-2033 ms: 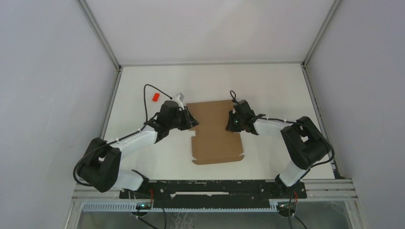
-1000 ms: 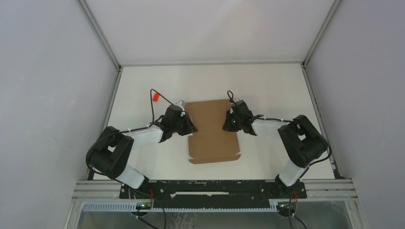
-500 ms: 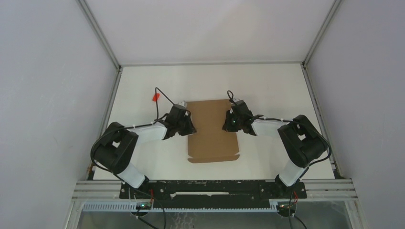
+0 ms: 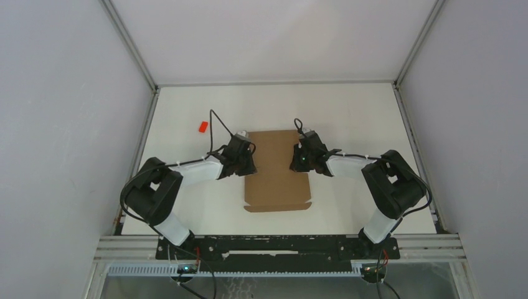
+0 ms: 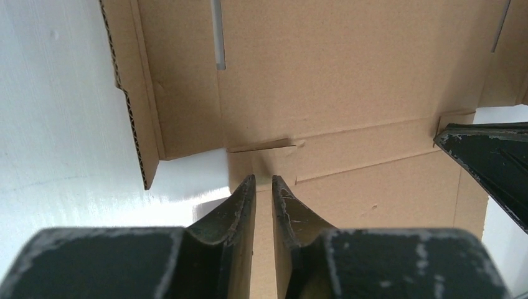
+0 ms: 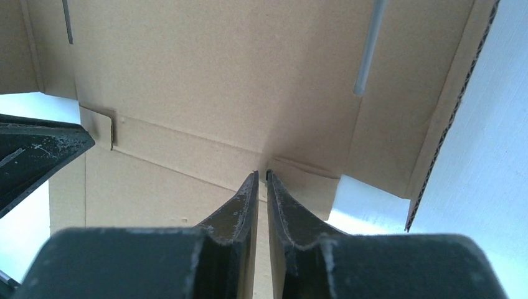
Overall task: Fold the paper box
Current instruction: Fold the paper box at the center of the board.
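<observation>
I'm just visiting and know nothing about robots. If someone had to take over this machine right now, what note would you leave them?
Left gripper: jaws almost together, apparently pressing on the small left tab of the paper box.
Right gripper: the same, on the box's small right tab.
Box: lies mostly flat between the two grippers; its side flaps look partly raised.
Done: the small tabs on both sides appear folded in.
Left: raise the walls, tuck the flaps and close it. It is not yet box-shaped.

A matte white rectangular worktop [image 4: 348,112] lies evenly lit. Plain pale grey panel walls [image 4: 274,37] close it at nine, twelve and three o'clock.
</observation>
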Available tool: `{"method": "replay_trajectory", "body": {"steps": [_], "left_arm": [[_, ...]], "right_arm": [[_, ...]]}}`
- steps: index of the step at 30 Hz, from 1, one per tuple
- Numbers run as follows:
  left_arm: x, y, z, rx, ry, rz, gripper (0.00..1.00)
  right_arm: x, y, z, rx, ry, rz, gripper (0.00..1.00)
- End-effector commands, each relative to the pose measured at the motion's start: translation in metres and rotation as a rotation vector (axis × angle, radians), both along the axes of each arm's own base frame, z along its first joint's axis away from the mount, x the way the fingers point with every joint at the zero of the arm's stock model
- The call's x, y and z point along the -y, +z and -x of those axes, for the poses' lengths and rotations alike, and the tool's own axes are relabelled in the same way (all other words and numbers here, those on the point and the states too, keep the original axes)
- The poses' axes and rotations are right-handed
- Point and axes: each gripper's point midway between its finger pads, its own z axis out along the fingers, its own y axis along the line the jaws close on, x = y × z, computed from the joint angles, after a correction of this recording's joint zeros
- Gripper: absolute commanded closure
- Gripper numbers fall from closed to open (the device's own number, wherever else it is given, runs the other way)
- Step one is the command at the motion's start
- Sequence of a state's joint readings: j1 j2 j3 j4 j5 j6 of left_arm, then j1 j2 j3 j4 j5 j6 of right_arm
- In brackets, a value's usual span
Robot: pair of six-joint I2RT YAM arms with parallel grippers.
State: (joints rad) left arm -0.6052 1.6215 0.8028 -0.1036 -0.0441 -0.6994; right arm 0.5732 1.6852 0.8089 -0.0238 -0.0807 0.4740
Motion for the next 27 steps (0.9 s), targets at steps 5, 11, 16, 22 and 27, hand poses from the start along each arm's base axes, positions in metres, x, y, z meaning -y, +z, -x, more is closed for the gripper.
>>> {"method": "replay_trajectory", "body": {"steps": [5,11,16,22,27], "left_arm": [[-0.0210,-0.0082,0.0051,-0.033,0.004,-0.165,0.65],[-0.0267,-0.0073,0.0070,-0.036,0.004,-0.232,0.64],[-0.0260,-0.0067,0.0074,-0.033,0.003,-0.246,0.65],[-0.0251,-0.0028,0.0050,-0.029,0.001,-0.267,0.64],[-0.0244,-0.0011,0.0046,-0.031,-0.007,-0.312,0.64]], "right_arm": [[0.0479,-0.0421,0.0456,-0.179,-0.026,0.236,0.80],[0.0474,-0.0419,0.0470,-0.179,-0.028,0.242,0.79],[0.0446,-0.0403,0.0478,-0.174,-0.023,0.238,0.79],[0.0464,-0.0386,0.0478,-0.174,-0.025,0.249,0.79],[0.0475,-0.0393,0.0476,-0.170,-0.029,0.272,0.79]]}}
